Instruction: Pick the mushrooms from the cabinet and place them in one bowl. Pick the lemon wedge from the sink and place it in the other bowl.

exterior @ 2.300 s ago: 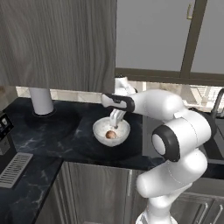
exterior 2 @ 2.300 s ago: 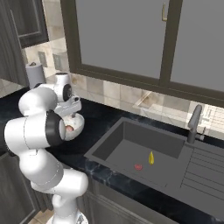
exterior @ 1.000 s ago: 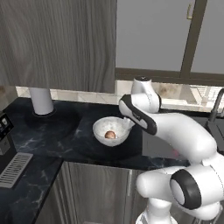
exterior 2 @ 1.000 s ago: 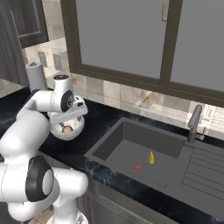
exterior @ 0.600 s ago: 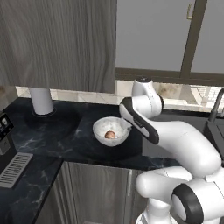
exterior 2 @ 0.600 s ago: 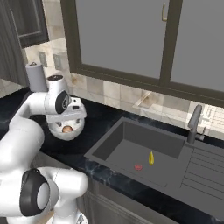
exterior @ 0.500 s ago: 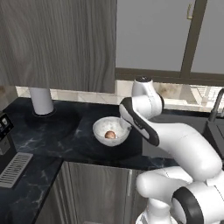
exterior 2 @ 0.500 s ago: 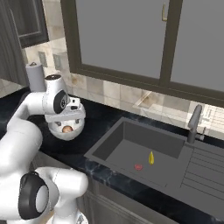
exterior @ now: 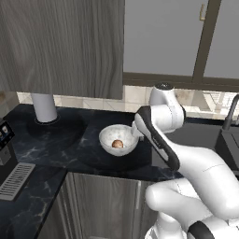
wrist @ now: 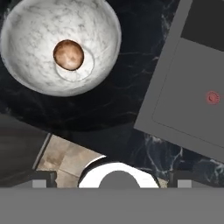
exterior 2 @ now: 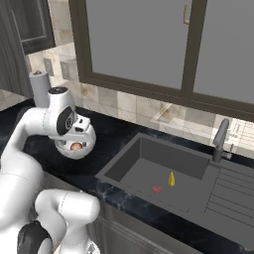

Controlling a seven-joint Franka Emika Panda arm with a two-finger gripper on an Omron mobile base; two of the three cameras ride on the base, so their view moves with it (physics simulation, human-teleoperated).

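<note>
One mushroom [exterior: 117, 144] sits in the marbled bowl [exterior: 108, 137] on the dark counter [exterior: 65, 145], left base view; grey cabinet [exterior: 60, 44] above, door shut.

Right base view: same bowl [exterior 2: 75, 151] partly behind the arm's head; lemon wedge [exterior 2: 171, 179] lies on the sink [exterior 2: 134, 171] floor, near the red drain [exterior 2: 157, 189].

Hand view: gripper [wrist: 111, 178] spread wide, holding nothing, above the counter between bowl [wrist: 43, 83] and sink [wrist: 183, 87]; mushroom [wrist: 68, 55] inside the bowl.
</note>
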